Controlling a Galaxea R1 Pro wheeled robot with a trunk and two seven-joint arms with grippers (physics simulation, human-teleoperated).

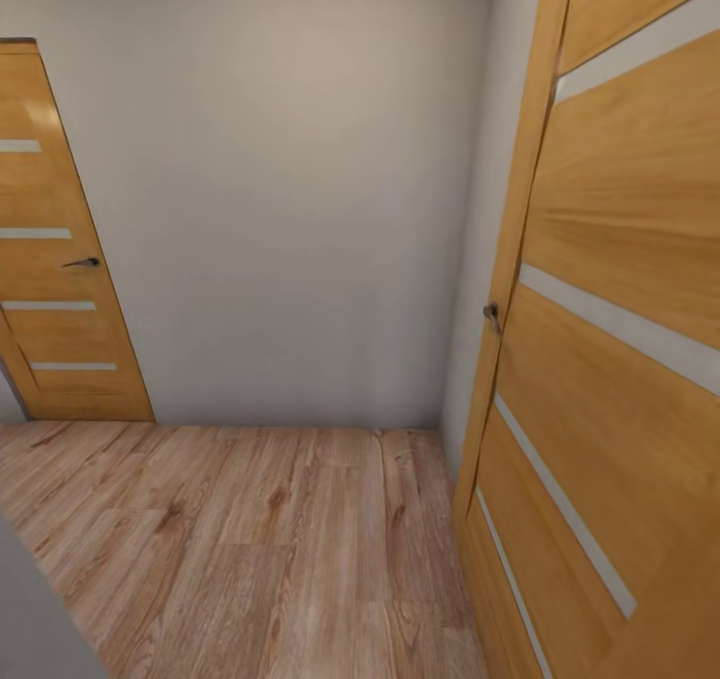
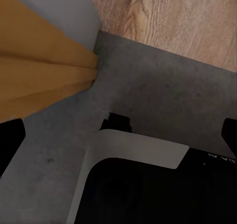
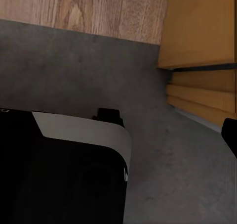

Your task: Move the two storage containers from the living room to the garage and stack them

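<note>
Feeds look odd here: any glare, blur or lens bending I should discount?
Head view: wide-angle bend tilts the right door and left door; soft glare high on the left door. Both wrist views: soft, the robot base nearly black, grey floor unevenly lit.

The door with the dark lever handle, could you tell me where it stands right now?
In the head view, the door stands at the far left, against the grey wall, above the wood floor.

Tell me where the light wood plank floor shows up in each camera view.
Head view: the wood plank floor spans the lower part, below the white wall.
Left wrist view: a band beyond the dark grey floor, near the orange door.
Right wrist view: a band beyond the grey floor.
Shared landmark: the orange door.
</note>
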